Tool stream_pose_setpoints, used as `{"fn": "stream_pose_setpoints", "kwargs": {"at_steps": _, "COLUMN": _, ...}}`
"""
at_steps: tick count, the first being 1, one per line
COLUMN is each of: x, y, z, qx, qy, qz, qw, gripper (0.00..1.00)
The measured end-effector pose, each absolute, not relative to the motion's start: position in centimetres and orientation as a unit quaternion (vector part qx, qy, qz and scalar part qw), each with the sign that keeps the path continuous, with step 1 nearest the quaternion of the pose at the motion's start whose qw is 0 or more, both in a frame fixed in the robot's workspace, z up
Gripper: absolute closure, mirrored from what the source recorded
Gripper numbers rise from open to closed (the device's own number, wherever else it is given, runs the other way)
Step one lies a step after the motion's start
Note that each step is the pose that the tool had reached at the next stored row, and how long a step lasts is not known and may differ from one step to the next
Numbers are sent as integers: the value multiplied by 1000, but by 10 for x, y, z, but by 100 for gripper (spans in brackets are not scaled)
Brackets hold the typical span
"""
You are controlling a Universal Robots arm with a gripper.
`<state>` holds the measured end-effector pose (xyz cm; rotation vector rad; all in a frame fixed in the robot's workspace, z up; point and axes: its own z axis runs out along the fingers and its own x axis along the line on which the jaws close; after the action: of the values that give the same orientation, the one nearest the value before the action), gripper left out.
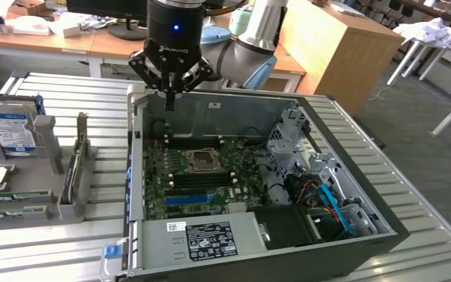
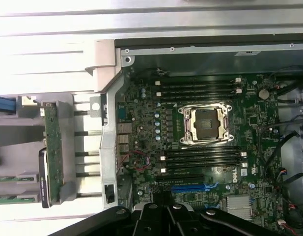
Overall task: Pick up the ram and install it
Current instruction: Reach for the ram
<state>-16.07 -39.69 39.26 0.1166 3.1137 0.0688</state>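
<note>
An open computer case (image 1: 209,111) lies on a slatted metal table (image 1: 45,247), its green motherboard (image 1: 194,176) facing up. The black gripper (image 1: 169,104) hangs over the case's far wall with its fingers pressed together, pinching nothing. The ram (image 1: 70,173) – a thin green stick – stands on edge in a grey holder (image 1: 69,211) just beside the case on the exterior view's left, well apart from the gripper. Long black slots (image 2: 200,156) run on either side of the processor socket (image 2: 206,124). A blue-labelled hard drive (image 1: 10,130) stands further left in the same holder.
</note>
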Motion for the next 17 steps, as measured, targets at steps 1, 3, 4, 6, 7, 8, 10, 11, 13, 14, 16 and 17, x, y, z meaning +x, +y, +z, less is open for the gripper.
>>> {"fn": "stream_pose_setpoints", "kwargs": {"at_steps": 1, "x": -163, "y": -397, "z": 393, "qx": 37, "qy": 999, "qz": 22, "qw": 12, "gripper": 89}}
{"fn": "stream_pose_setpoints", "kwargs": {"at_steps": 3, "x": -166, "y": -397, "z": 393, "qx": 37, "qy": 999, "qz": 22, "qw": 12, "gripper": 89}}
{"fn": "stream_pose_setpoints", "kwargs": {"at_steps": 4, "x": -168, "y": -396, "z": 392, "qx": 37, "qy": 999, "qz": 22, "qw": 13, "gripper": 89}}
{"fn": "stream_pose_setpoints", "kwargs": {"at_steps": 6, "x": -171, "y": -396, "z": 392, "qx": 37, "qy": 999, "qz": 22, "qw": 12, "gripper": 89}}
{"fn": "stream_pose_setpoints", "kwargs": {"at_steps": 7, "x": -172, "y": -396, "z": 392, "qx": 37, "qy": 999, "qz": 22, "qw": 12, "gripper": 89}}
{"fn": "stream_pose_setpoints", "kwargs": {"at_steps": 8, "x": -174, "y": -396, "z": 392, "qx": 37, "qy": 999, "qz": 22, "qw": 12, "gripper": 89}}
{"fn": "stream_pose_setpoints", "kwargs": {"at_steps": 10, "x": -178, "y": -396, "z": 392, "qx": 37, "qy": 999, "qz": 22, "qw": 12, "gripper": 89}}
{"fn": "stream_pose_setpoints", "kwargs": {"at_steps": 11, "x": -180, "y": -396, "z": 392, "qx": 37, "qy": 999, "qz": 22, "qw": 12, "gripper": 89}}
{"fn": "stream_pose_setpoints", "kwargs": {"at_steps": 13, "x": -183, "y": -395, "z": 392, "qx": 37, "qy": 999, "qz": 22, "qw": 12, "gripper": 89}}
{"fn": "stream_pose_setpoints", "kwargs": {"at_steps": 14, "x": -185, "y": -395, "z": 392, "qx": 37, "qy": 999, "qz": 22, "qw": 13, "gripper": 89}}
{"fn": "stream_pose_setpoints", "kwargs": {"at_steps": 16, "x": -188, "y": -395, "z": 392, "qx": 37, "qy": 999, "qz": 22, "qw": 12, "gripper": 89}}
{"fn": "stream_pose_setpoints", "kwargs": {"at_steps": 17, "x": -190, "y": -395, "z": 392, "qx": 37, "qy": 999, "qz": 22, "qw": 12, "gripper": 89}}
